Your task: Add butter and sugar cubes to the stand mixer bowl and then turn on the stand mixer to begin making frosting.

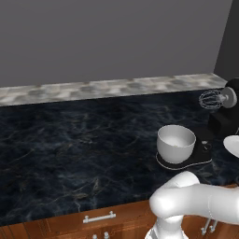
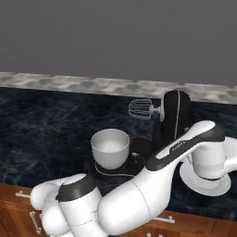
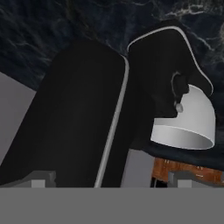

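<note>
In the left base view the stand mixer bowl, a deep pale grey-white bowl with a wide rim, sits upright on the flat black base of the stand mixer, on the dark marbled counter; the mixer's head is tilted back, so the silver wire whisk hangs clear of the bowl, above it and to its right; below the counter edge runs a brown wooden cabinet front with a silver handle. In the right base view the bowl stands at the left, the whisk above it, the black mixer body to their right, and the white arm crosses in front and reaches behind the mixer's right side; the bowl's inside looks pale and plain, and nothing in it can be made out. In the hand view the claw is close up against the mixer, whose black body with a thin silver stripe looms directly ahead of the 2 fingertips; the tips stand wide apart with nothing between them; the bowl lies ahead and to the right of the claw, seen upside down because the view is turned over, with the mixer's base behind it; a strip of the cabinet shows just beside the right fingertip.
</note>
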